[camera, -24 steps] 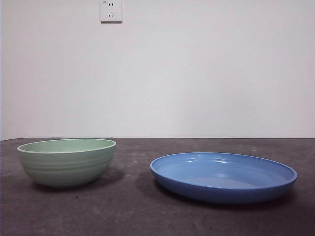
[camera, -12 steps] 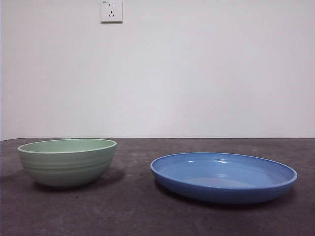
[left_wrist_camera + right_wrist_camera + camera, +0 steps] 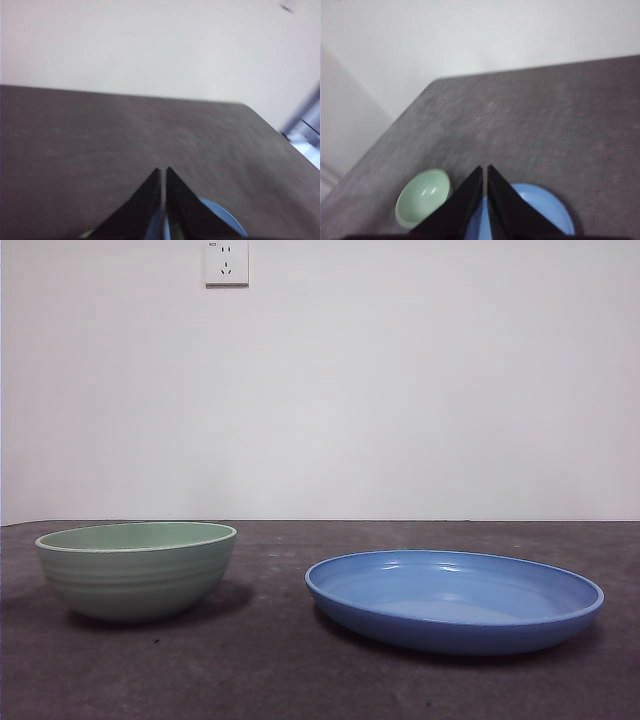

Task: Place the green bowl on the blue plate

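Both claws hang shut and empty high over the table, left gripper [image 3: 164,172] and right gripper [image 3: 484,170] alike, so nothing is held; the bowl [image 3: 136,569] sits left on the table [image 3: 280,670], apart from the plate [image 3: 454,600], free to grasp

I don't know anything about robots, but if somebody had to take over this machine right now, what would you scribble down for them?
Left gripper: jaws shut, holding nothing, up above the table.
Right gripper: jaws shut, holding nothing, also high over the table.
Neither arm shows in the front view.
Green bowl: upright on the dark table, empty, standing beside the blue plate with a clear gap between them.
Blue plate: flat on the table, nothing in it.
Done: nothing yet, the bowl is untouched.
Left: grip the bowl, lift it, set it on the plate, let go.
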You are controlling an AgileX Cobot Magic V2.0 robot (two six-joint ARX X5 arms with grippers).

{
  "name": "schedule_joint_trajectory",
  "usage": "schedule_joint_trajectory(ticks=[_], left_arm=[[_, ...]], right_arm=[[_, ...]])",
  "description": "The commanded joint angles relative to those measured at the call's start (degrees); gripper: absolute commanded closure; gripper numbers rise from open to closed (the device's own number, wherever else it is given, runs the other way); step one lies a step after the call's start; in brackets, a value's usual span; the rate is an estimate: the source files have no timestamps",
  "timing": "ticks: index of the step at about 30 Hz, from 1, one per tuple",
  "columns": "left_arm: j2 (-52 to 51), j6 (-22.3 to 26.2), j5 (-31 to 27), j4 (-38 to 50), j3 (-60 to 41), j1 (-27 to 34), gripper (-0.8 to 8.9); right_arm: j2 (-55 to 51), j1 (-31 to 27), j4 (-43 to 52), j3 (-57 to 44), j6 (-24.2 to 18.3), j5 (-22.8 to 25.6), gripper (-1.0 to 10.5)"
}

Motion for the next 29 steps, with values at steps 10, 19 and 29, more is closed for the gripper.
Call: schedule_joint_trajectory(ticks=[10, 19, 29], left_arm=[[5.62, 3.80, 3.23, -6.88, 3.63, -10.64, 7.95], [6.60, 5.25, 3.23, -8.31, 3.63, -10.93, 7.78], [6.60, 6.16, 3.21, -8.28, 3.63, -10.93, 1.49]], right_arm=[[3.52, 9.09, -7.56, 3.34, -14.43, -0.09, 9.3], [3.52, 9.25, -10.86, 3.30, -14.40, -0.07, 9.2], [3.52, 9.25, -10.80, 3.30, -13.70, 0.04, 3.6]])
